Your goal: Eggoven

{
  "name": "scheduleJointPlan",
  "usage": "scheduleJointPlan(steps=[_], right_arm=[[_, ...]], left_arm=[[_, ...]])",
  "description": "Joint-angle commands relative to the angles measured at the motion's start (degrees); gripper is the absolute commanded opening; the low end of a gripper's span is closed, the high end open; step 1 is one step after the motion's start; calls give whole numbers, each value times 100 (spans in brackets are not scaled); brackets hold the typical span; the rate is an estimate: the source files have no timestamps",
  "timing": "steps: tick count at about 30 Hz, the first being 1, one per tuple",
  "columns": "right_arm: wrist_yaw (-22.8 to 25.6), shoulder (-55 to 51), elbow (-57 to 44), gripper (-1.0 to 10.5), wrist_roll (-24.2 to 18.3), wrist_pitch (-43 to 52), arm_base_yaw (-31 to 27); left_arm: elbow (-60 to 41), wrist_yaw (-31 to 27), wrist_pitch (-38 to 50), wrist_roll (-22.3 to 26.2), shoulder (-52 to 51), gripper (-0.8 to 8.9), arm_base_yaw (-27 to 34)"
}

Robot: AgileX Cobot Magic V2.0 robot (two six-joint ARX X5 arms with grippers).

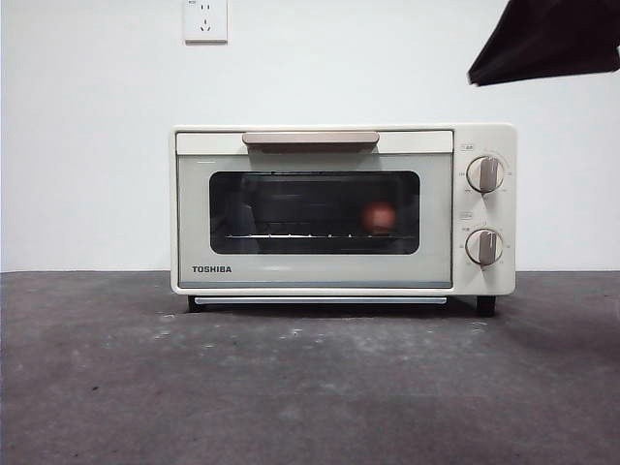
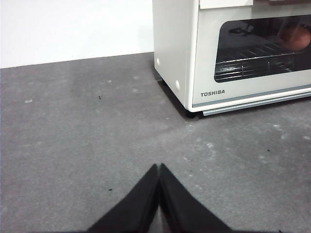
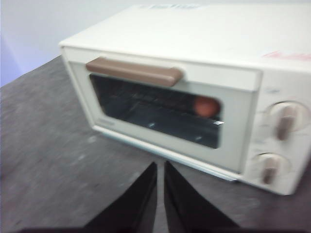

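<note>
The cream TOSHIBA toaster oven (image 1: 320,281) stands on the dark table with its door closed. The reddish-brown egg (image 1: 380,216) lies inside on the rack, seen through the dark glass at the right; it also shows in the left wrist view (image 2: 297,38) and the right wrist view (image 3: 206,107). My left gripper (image 2: 159,167) is shut and empty, low over the table beside the oven (image 2: 175,53). My right gripper (image 3: 160,165) is shut and empty, raised in front of the oven (image 3: 194,43). In the front view it shows as a dark shape (image 1: 547,41) at the top right corner.
The oven has a tan handle (image 1: 310,139) and two knobs (image 1: 484,174). A white wall with a socket (image 1: 205,19) stands behind. The grey table (image 1: 291,387) stretches in front of the oven.
</note>
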Motion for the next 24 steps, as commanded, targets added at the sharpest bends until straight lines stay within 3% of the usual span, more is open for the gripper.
scheduleJointPlan(steps=[1,5,14,24], right_arm=[[26,-306,28,4,-243,-66,-297],[-310,-839,-42,4,-269,-398,-1056],[-323,-2459,-1228,4,-511,-33,-2671],[-313,-3797,-2844,4,-487,544,-3193]], left_arm=[[-162,4,20,-31,-11,8,13],[-162,4,22,-31,-11,8,13],[-162,2,20,-31,-11,8,13],[-162,4,20,-33,-11,8,13]])
